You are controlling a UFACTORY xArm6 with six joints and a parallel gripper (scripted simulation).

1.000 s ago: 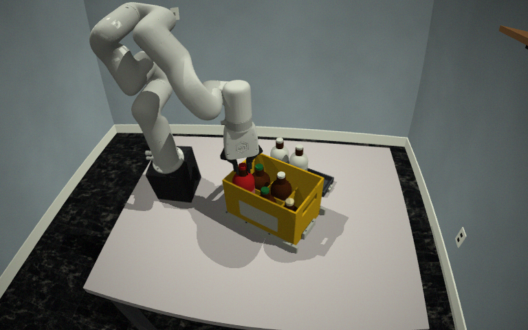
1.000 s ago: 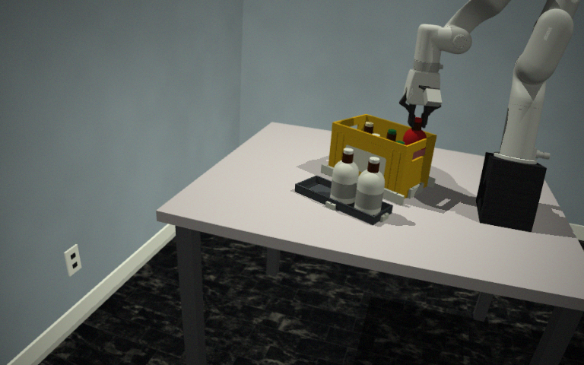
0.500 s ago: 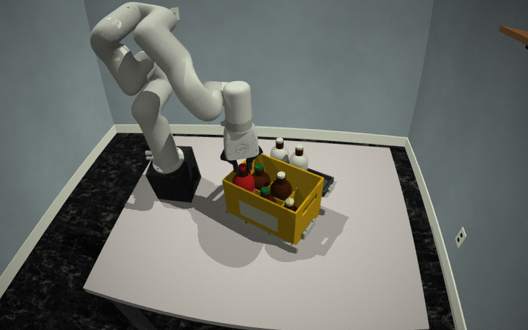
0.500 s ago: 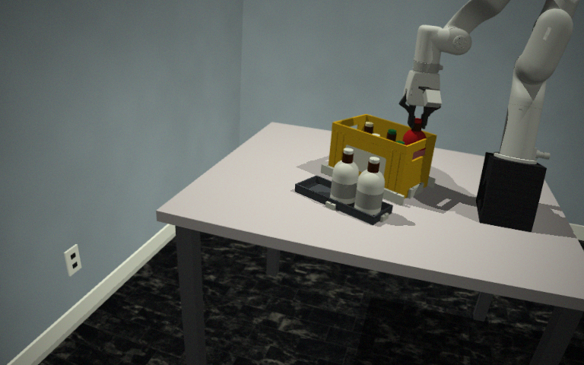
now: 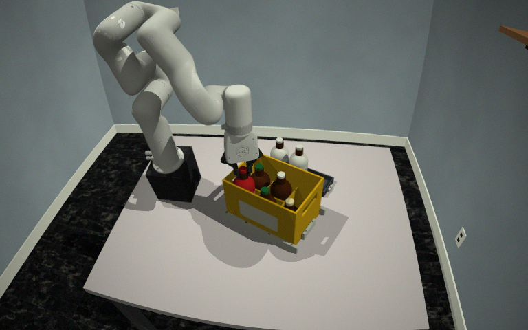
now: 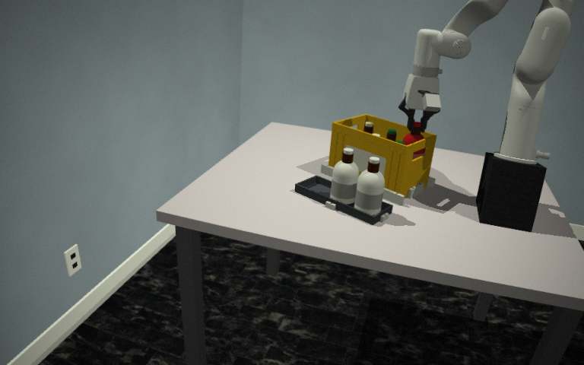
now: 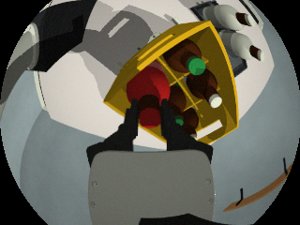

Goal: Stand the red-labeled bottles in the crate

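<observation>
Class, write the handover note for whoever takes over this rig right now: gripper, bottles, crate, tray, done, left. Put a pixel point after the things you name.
Gripper (image 5: 243, 171) (image 6: 417, 126) (image 7: 149, 106): closed on the neck of the red bottle with a red cap (image 5: 244, 184) (image 6: 413, 141) (image 7: 148, 84), which is at an end cell of the yellow crate (image 5: 307, 217) (image 6: 398, 172) (image 7: 234, 89).
Crate: four brown bottles also stand in it.
Dark shallow tray (image 6: 309, 195): two white bottles with grey labels stand upright on it; no red one remains there.
Done: red bottle brought to the crate.
Left: make sure it is seated (its base is hidden), let go, withdraw the arm clear.

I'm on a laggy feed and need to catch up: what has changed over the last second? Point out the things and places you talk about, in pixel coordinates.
The gripper (image 5: 242, 174) (image 6: 417, 128) (image 7: 149, 106) and the red bottle (image 5: 244, 184) (image 6: 412, 139) (image 7: 147, 84) held by its neck have come down slightly into the crate (image 5: 233, 198) (image 6: 398, 176) (image 7: 230, 70). Nothing was let go. The crate, tray (image 5: 330, 181) (image 6: 303, 188) (image 7: 241, 69) and other bottles look unmoved.
</observation>
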